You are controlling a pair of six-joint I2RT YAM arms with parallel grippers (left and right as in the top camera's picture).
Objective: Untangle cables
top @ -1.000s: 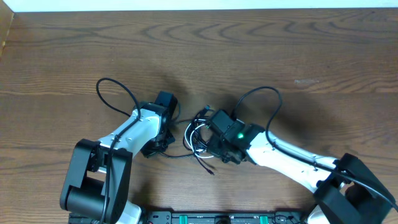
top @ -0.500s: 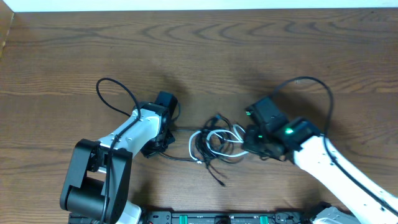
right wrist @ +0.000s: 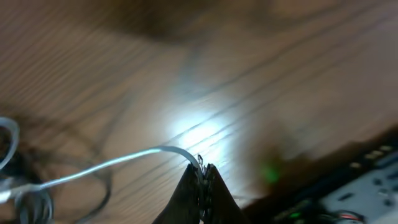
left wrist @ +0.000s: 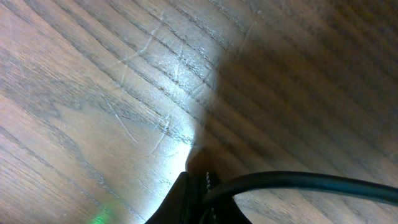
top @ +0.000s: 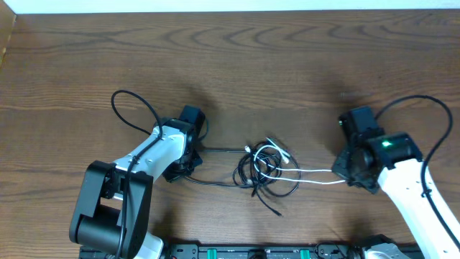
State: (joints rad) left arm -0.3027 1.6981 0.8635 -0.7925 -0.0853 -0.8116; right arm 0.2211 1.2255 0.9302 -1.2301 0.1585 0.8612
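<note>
Our right gripper point(right wrist: 200, 170) is clamped on the white cable point(right wrist: 112, 164), our left gripper point(left wrist: 196, 180) pinched on a black cable point(left wrist: 298, 181)

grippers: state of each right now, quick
left gripper: closed, holding a black cable
right gripper: closed, holding the white cable

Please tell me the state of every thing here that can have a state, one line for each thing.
left gripper, shut on black cable.
right gripper, shut on white cable.
white cable, held by a loop, stretched out from the tangle, the rest looped in it.
black cable, held partway along, running nearly straight into the tangle.
tangle, not undone, lying on the table between the arms.
</note>
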